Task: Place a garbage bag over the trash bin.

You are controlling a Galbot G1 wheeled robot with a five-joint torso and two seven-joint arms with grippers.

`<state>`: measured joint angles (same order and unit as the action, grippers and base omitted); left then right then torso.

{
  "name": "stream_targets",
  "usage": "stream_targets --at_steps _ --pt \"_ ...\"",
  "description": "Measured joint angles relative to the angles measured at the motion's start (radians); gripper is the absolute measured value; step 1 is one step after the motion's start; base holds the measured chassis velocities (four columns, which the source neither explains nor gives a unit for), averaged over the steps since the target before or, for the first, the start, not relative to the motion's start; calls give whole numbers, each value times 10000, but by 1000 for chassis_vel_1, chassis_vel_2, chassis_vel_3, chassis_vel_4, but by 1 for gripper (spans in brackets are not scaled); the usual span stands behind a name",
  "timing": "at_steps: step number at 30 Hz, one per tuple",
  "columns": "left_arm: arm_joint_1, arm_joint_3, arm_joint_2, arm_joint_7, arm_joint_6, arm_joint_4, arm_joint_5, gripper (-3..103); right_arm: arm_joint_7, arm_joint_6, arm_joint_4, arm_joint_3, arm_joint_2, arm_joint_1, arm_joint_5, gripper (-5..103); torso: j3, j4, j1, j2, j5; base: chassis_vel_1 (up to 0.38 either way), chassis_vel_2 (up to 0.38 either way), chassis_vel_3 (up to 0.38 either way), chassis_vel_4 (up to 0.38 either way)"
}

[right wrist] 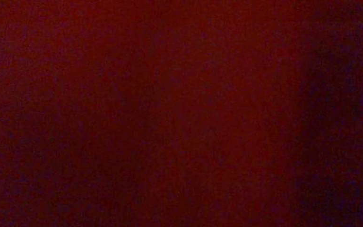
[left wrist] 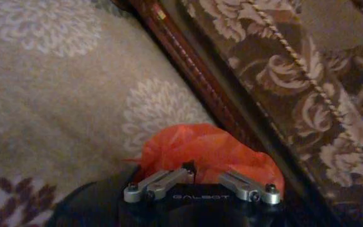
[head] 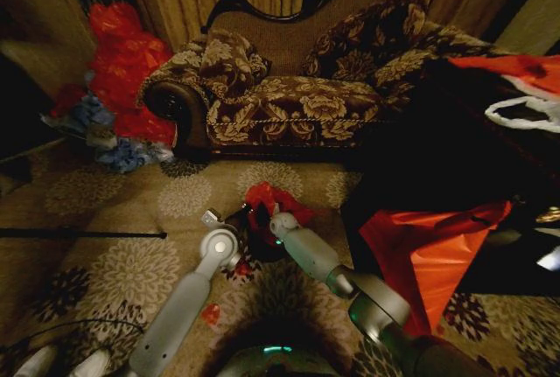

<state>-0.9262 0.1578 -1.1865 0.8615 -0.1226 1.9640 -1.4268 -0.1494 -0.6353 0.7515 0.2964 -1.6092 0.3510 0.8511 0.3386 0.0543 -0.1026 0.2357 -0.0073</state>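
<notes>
- The trash bin (head: 262,241) stands on the patterned carpet (head: 131,211) just in front of the sofa (head: 289,106), between the two arms; the garbage bag (head: 273,198) sits bunched over its top
- Step in hand, as I judge it: spreading the bag's mouth over the rim, which is not yet done, since the film lies crumpled rather than stretched around the bin
- Left tool (left wrist: 197,185) is at the bin's edge, jaws shut, the red film just beyond the fingertips, not pinched
- Right tool (head: 278,219) is pushed into the bag; I cannot tell whether it is spread or pressed together
- Next move calls for catching the bag's hem and drawing it down outside the rim
- The left wrist view shows the shut jaws and film up close; the head view gives the layout; the right wrist view is dark red film
</notes>
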Motion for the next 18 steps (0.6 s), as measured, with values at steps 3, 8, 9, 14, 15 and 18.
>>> stream_targets --at_steps 3,8,9,14,15,18 --pt "20 -29 -28 79 -86 -252 7 0 22 20 -60 -51 4 41 -68 0 0 0 0 0 -2 0 0 0 0" --pt "189 10 -344 438 -87 -925 118 0 51 21 -47 -49 4 89 -125 0 0 2 0 0 -3 0 0 0 0" --pt "186 76 -370 552 -28 -1013 183 0 52 27 -42 -48 5 99 -157 0 0 2 0 0 -2 0 0 0 0" --pt "25 323 -310 844 259 -1029 540 0 54 36 0 -52 9 120 -205 0 0 1 0 0 -1 0 0 0 0" --pt "-8 395 -298 955 355 -1017 665 0 54 39 9 -53 10 128 -218 0 0 1 0 0 -1 0 0 0 0" --pt "-93 630 -310 1280 550 -965 896 0 54 43 60 -49 10 167 -240 0 0 1 0 0 -1 0 0 0 0"
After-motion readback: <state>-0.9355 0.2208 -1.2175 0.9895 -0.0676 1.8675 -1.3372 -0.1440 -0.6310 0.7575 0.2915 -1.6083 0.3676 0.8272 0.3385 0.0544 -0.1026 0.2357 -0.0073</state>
